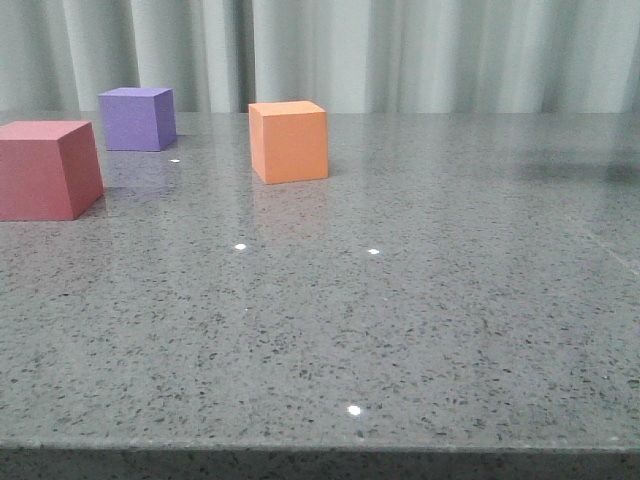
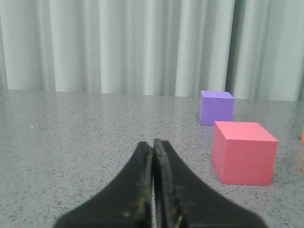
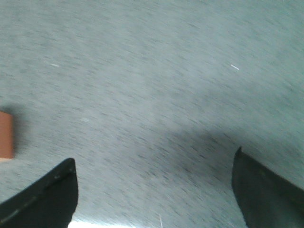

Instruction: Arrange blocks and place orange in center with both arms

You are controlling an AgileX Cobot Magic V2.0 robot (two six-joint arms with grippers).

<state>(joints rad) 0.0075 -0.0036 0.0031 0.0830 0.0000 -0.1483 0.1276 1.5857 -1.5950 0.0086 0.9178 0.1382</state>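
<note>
Three cubes stand on the grey speckled table [image 1: 400,330]. The red-pink block [image 1: 45,168] is at the left edge, the purple block [image 1: 137,118] behind it, the orange block [image 1: 289,141] further right. No gripper shows in the front view. In the left wrist view my left gripper [image 2: 153,145] is shut with nothing between its fingers, low over the table; the red-pink block [image 2: 243,152] and purple block [image 2: 216,108] stand apart from it. My right gripper [image 3: 154,164] is open over bare table in a blurred view; an orange block edge [image 3: 5,135] shows beside it.
A pale pleated curtain [image 1: 400,50] hangs behind the table. The table's front edge [image 1: 320,447] runs across the bottom of the front view. A dark shadow [image 1: 580,165] lies at the far right of the tabletop.
</note>
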